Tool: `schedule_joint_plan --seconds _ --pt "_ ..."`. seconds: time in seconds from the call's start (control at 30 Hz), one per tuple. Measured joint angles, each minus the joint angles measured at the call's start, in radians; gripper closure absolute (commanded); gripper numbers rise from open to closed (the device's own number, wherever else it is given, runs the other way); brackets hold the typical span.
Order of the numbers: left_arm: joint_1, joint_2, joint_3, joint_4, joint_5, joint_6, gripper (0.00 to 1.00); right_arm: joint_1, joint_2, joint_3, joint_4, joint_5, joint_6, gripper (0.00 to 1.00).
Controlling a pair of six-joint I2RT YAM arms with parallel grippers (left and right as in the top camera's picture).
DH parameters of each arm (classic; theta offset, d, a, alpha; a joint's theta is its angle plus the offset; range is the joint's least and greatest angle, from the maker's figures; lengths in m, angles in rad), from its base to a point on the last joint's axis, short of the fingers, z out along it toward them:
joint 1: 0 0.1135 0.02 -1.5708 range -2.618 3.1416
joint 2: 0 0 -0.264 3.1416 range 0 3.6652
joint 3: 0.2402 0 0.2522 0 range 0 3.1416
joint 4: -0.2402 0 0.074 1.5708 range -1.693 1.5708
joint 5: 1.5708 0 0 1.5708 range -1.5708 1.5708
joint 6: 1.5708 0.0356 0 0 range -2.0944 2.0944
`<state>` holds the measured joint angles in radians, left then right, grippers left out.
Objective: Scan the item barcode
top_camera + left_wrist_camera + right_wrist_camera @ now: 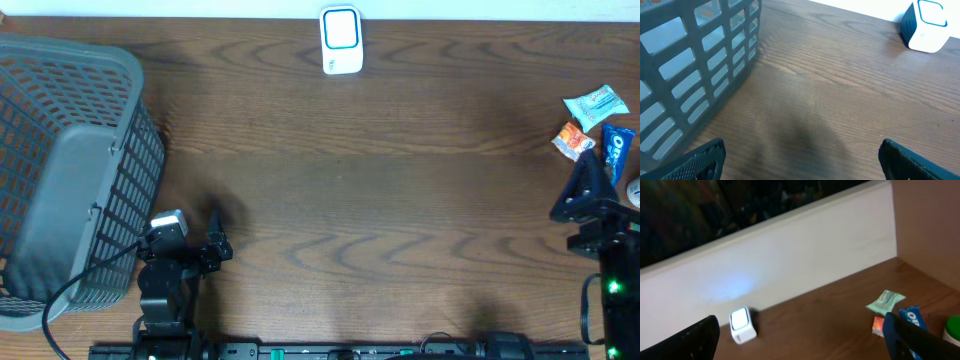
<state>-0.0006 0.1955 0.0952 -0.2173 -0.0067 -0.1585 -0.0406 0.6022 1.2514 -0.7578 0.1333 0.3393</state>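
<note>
Hovering low over the wooden table [400, 190], the left gripper [801, 160] has its jaws released and spread wide, one dark finger in each lower corner of its wrist view and only bare wood between them. That arm sits in the lower left of the overhead view, just beside the grey mesh basket [135, 165] that fills the left side of the frame. The right gripper [802, 341] is likewise released, its fingers far apart in the bottom corners of its own view and nothing caught between them; from above, its arm shows at the right edge of the frame. The items wait in the upper right of the overhead view, bunched close together: a pale teal packet [597, 104] farthest up, a small orange packet [573, 141] below and to its left, and a blue packet [616, 148] just beside the orange one. None of them is touched by either gripper. The white scanner [341, 41] with its blue-rimmed face stands at the top centre, against the far edge of the table and well apart from the packets. A green-topped thing [953, 330] pokes in at the right border of the right wrist view, too cropped to identify.
</note>
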Motion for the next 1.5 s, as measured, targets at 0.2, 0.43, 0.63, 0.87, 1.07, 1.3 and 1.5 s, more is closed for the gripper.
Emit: schedule_joint_plan --seconds 0.2,0.43,0.63,0.87,1.07,1.3,1.5 --pt "0.000 0.000 0.000 0.000 0.000 0.000 0.02 0.000 0.000 -0.019 0.003 -0.054 -0.018 0.01" --pt "0.000 0.000 0.000 0.000 0.000 0.000 0.02 0.000 0.000 -0.020 0.019 -0.114 -0.071 0.01" --pt "0.000 0.000 0.000 0.000 0.000 0.000 0.02 0.000 -0.001 -0.021 0.020 -0.182 -0.173 0.01" --pt "0.000 0.000 0.000 0.000 0.000 0.000 0.02 0.000 -0.026 -0.024 -0.005 -0.209 -0.259 0.01" --pt "0.000 0.000 0.000 0.000 0.000 0.000 0.02 0.000 -0.096 -0.026 -0.031 -0.213 -0.293 0.01" --pt "0.000 0.000 0.000 0.000 0.000 0.000 0.02 0.001 -0.211 -0.101 0.008 -0.213 -0.323 0.01" --pt "0.000 0.000 0.000 0.000 0.000 0.000 0.02 0.024 -0.380 -0.328 0.217 -0.216 -0.337 0.01"
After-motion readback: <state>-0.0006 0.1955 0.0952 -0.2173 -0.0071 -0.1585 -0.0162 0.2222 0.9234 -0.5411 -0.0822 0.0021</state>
